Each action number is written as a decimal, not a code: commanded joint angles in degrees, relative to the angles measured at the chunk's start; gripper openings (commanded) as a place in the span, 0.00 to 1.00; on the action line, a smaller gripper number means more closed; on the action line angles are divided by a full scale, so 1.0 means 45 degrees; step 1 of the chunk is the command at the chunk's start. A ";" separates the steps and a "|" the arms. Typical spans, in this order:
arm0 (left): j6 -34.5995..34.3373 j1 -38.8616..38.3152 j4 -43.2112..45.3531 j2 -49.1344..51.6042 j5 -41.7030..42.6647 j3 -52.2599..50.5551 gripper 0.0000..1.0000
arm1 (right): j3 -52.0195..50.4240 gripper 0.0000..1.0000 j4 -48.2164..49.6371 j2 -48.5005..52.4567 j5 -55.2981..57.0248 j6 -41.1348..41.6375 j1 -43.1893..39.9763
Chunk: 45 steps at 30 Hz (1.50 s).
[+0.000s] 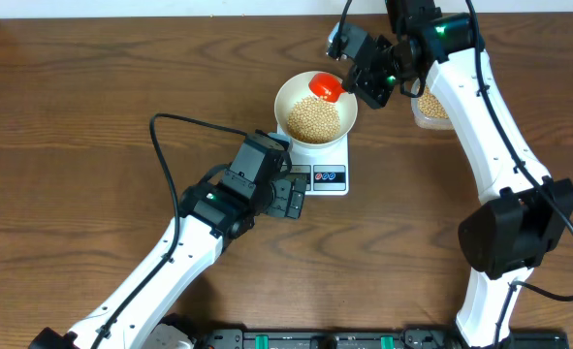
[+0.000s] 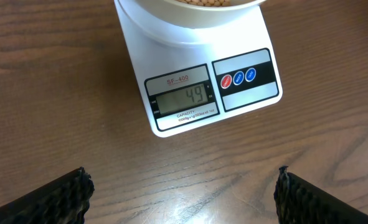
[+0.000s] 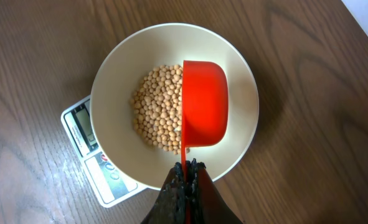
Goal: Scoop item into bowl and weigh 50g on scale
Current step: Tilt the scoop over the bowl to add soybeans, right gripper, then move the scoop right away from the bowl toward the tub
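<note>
At left wrist only, scale display: 49.

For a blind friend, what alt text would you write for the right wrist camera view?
A red scoop, held by its thin handle in the shut right gripper, hangs over a white bowl with a pile of tan beans. The bowl sits on a white digital scale on a wooden table.

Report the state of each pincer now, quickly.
The left pincer is open and empty, in front of the scale.
The right pincer is closed on the red scoop by its handle, over the bowl.
</note>
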 commanded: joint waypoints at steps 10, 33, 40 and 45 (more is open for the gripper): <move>0.0126 0.0015 0.0005 -0.0175 -0.0068 0.0000 0.95 | 0.0267 0.01 0.0024 -0.0389 -0.1715 0.1885 -0.0384; 0.0126 0.0015 0.0000 -0.0175 -0.0068 0.0000 0.95 | 0.0267 0.01 -0.0262 -0.0389 -0.6436 0.3614 -0.3356; 0.0126 0.0015 0.0000 -0.0175 -0.0068 0.0000 0.95 | 0.0267 0.01 -0.0262 -0.0389 -0.6431 0.3614 -0.3410; 0.0126 0.0015 0.0005 -0.0175 -0.0068 0.0000 0.95 | 0.0267 0.01 -0.0738 -0.0427 -0.6416 0.3623 -0.4007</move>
